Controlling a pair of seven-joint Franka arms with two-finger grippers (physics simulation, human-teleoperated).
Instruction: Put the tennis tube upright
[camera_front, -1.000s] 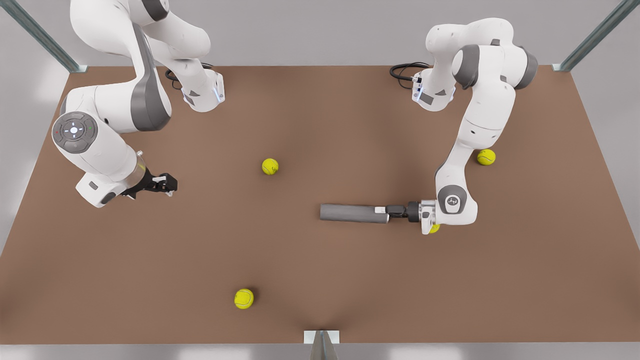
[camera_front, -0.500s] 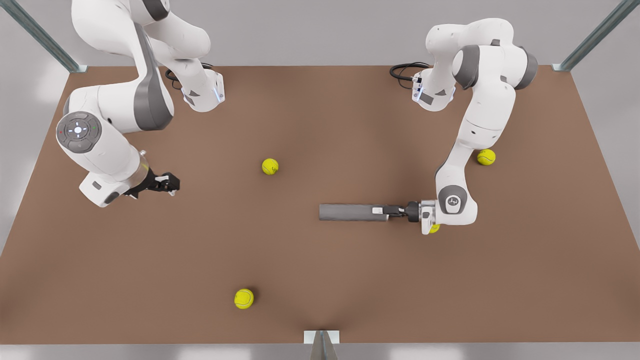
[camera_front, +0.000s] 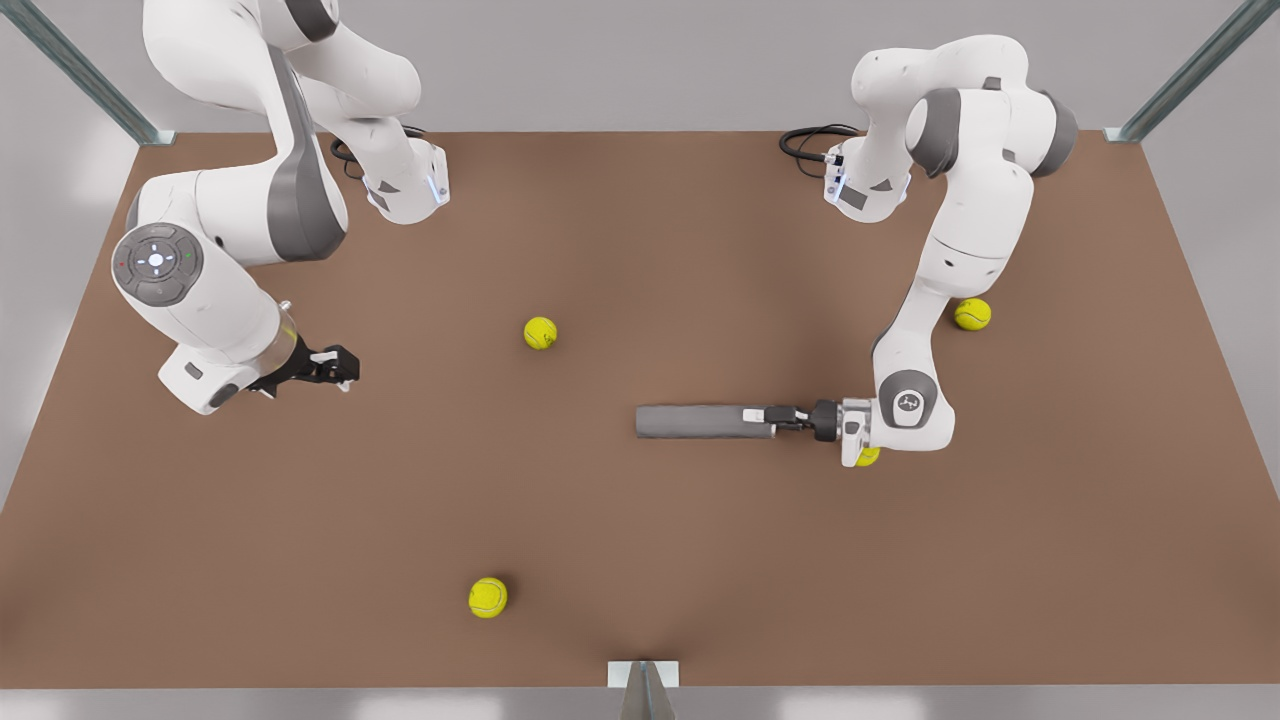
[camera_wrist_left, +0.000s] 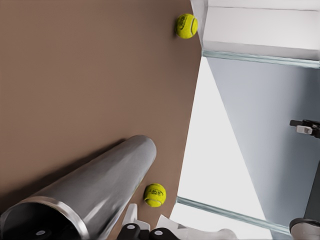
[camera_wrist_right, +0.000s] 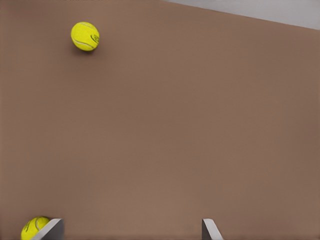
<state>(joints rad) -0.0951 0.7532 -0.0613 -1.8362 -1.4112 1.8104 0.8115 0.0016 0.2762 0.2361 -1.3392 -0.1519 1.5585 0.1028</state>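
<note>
step: we judge grasp made | left gripper (camera_front: 775, 419) pinching tennis tube's (camera_front: 700, 421) hollow end, tube lying flat mid-table (camera_front: 640, 250) | right gripper (camera_front: 340, 368) waits, fingers spread | next: tip upright

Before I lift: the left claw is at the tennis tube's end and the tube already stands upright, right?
Not upright: the front view shows the tennis tube lying on its side, with the left claw at its end.
</note>
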